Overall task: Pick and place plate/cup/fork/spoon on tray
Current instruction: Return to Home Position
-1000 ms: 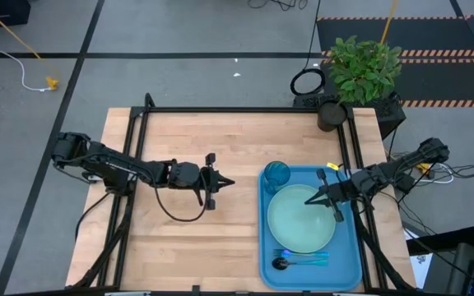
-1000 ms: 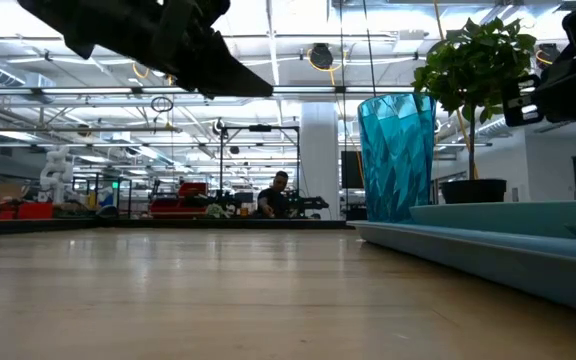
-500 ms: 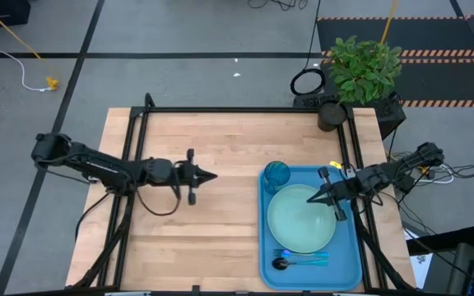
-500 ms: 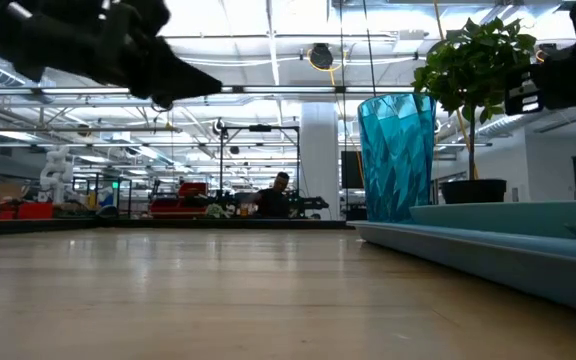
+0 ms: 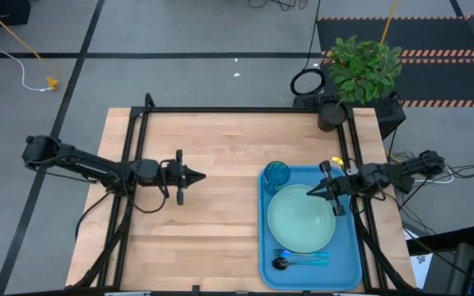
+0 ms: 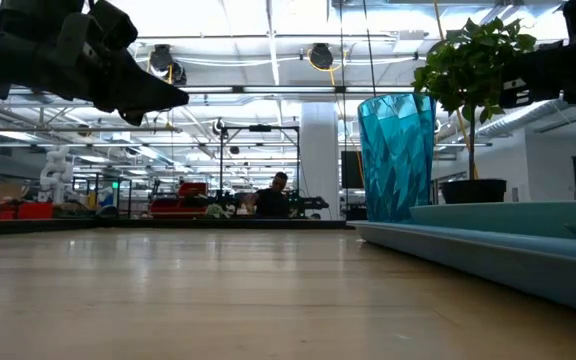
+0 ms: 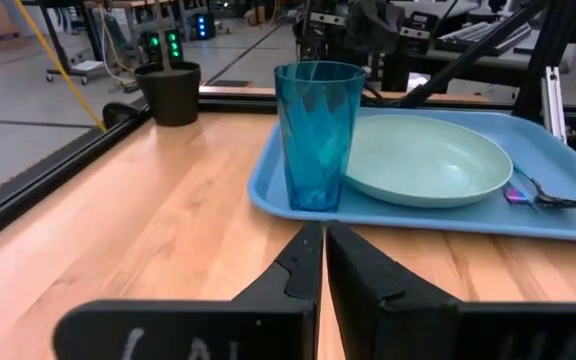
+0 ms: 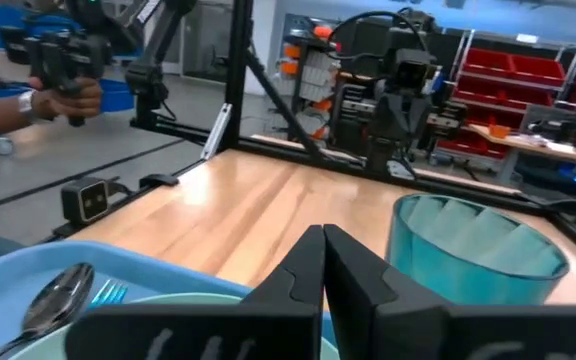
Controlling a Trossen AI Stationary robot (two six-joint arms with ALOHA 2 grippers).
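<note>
The blue tray [image 5: 264,247] lies at the table's right near side. On it rest the mint-green plate [image 5: 301,220], the teal cup [image 5: 276,174] upright at its far left corner, and the fork [image 5: 313,256] and spoon [image 5: 281,263] side by side near its near rim. My left gripper [image 5: 201,174] is shut and empty above the bare wood, well left of the tray; its wrist view shows the cup [image 7: 318,135] and plate [image 7: 428,160] ahead. My right gripper [image 5: 309,196] is shut and empty above the plate's far edge, with the cup [image 8: 478,250] just beyond it.
A potted plant [image 5: 360,70] stands at the table's far right corner. Black frame rails [image 5: 134,164] run along the table's left and right sides. Bare wood [image 5: 220,222] lies between my left gripper and the tray. A person's hand [image 8: 63,95] shows beyond the table.
My left gripper has drawn back toward the table's left edge, away from the tray and cup, staying above the wood. The things on the tray have stayed where they were.
</note>
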